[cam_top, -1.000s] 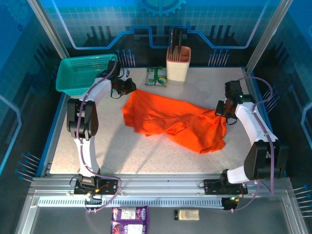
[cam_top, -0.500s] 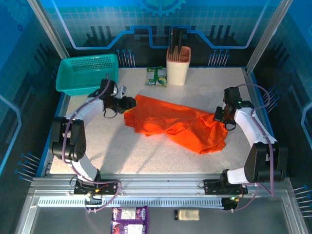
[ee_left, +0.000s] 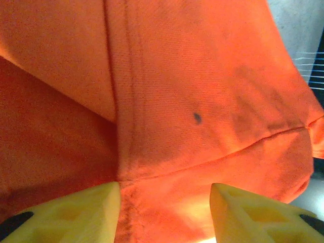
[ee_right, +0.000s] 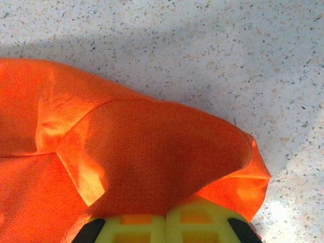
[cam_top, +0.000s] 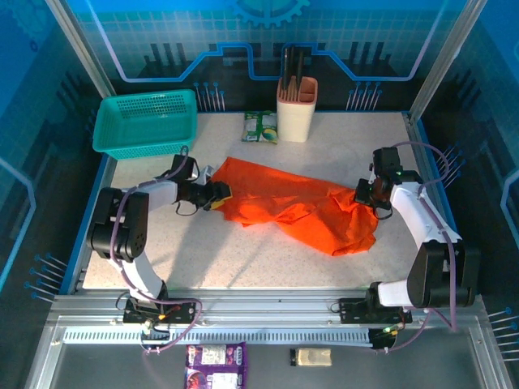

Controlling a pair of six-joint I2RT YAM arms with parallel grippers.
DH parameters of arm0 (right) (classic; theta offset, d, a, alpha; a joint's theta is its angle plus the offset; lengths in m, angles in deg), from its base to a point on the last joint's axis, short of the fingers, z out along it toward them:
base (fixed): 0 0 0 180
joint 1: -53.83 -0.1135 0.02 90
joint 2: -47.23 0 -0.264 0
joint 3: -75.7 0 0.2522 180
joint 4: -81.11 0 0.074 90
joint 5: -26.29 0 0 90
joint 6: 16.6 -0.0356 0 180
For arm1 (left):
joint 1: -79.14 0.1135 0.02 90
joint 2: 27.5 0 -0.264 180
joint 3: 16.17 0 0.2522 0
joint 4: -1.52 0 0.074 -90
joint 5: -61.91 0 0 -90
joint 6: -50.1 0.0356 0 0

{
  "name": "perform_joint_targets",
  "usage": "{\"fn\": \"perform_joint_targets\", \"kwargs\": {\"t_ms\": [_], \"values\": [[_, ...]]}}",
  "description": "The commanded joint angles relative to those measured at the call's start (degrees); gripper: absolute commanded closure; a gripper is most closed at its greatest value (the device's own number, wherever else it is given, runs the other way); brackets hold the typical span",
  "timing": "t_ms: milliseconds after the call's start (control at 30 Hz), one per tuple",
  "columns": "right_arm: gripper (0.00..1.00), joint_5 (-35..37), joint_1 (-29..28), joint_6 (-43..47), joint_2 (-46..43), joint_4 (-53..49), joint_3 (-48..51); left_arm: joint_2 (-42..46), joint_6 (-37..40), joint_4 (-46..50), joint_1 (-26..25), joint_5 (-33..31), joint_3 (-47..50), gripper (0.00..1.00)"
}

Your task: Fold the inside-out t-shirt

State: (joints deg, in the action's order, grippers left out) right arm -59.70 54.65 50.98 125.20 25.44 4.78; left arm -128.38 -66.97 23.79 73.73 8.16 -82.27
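Observation:
The inside-out t-shirt (cam_top: 300, 207), bright orange and crumpled, lies across the middle of the table. My left gripper (cam_top: 217, 194) is low at its left edge. In the left wrist view that gripper (ee_left: 164, 220) is open, with yellow fingertips (ee_left: 76, 212) wide apart and seamed orange cloth (ee_left: 192, 101) between and beyond them. My right gripper (cam_top: 362, 197) is at the shirt's right edge. In the right wrist view it (ee_right: 165, 220) is shut on a raised fold of the orange cloth (ee_right: 152, 152), above the speckled table (ee_right: 202, 50). No white tag shows.
A teal mesh basket (cam_top: 146, 121) sits at the back left corner. A cream holder with dark tools (cam_top: 296, 105) and a green packet (cam_top: 261, 127) stand at the back centre. Bare table (cam_top: 243, 259) lies in front of the shirt.
My left arm swung from beside the basket toward me and down to the shirt's left edge. The right gripper kept its hold and barely shifted; the shirt's left end bunched slightly.

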Motion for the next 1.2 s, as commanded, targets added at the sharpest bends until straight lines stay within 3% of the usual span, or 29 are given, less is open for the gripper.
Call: {"fn": "perform_joint_targets", "kwargs": {"t_ms": [0,100,333,733,1000,1167], "values": [[1.00,-0.97,0.59,0.10,-2.67,-0.10,0.95,-1.79,0.12,-0.07,-0.04,0.13,-1.67,0.46],[1.00,-0.85,0.56,0.22,-2.96,-0.36,1.14,-3.22,0.83,1.52,-0.50,-0.76,-2.84,0.46],[1.00,-0.67,0.65,0.40,-3.65,-0.76,1.28,-2.31,-1.75,-3.38,-2.09,4.33,-2.25,0.51],[1.00,-0.80,0.62,0.67,-3.64,-1.28,0.52,4.90,-1.72,-3.19,-3.20,1.13,1.70,0.64],[1.00,-0.45,0.67,0.67,-3.91,-1.39,0.76,0.80,-1.46,-3.89,-3.20,1.27,-0.17,0.69],[1.00,-0.41,0.62,0.75,-3.99,-1.40,0.79,-2.45,0.34,-1.57,-3.20,-0.70,-2.48,0.67]]}}
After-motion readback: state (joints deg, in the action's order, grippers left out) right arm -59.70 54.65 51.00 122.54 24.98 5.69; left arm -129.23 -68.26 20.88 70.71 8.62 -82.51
